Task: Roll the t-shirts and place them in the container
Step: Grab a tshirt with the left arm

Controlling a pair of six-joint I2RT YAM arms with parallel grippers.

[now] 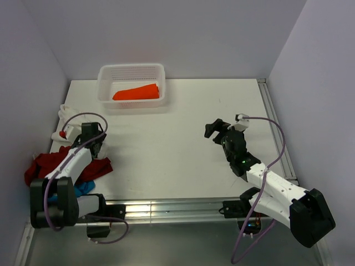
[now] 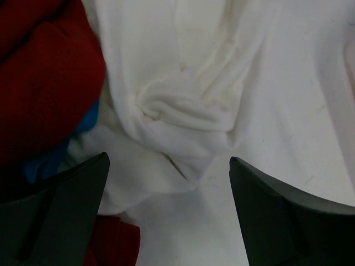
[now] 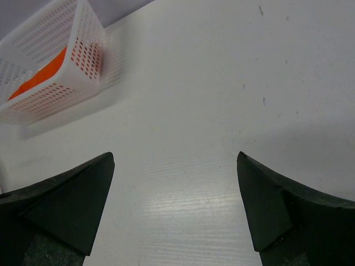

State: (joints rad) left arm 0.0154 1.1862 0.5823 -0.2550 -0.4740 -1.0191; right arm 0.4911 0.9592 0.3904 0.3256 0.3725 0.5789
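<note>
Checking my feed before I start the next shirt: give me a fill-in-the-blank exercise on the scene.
1. The t-shirt in the white perforated basket is ____.
2. The left gripper, jaws open, hangs over the bunched t-shirt, which is ____.
3. In the left wrist view, the dark red t-shirt lies to that shirt's ____.
4. The right gripper is open and holds ____.
Missing words: orange; white; left; nothing.
</note>
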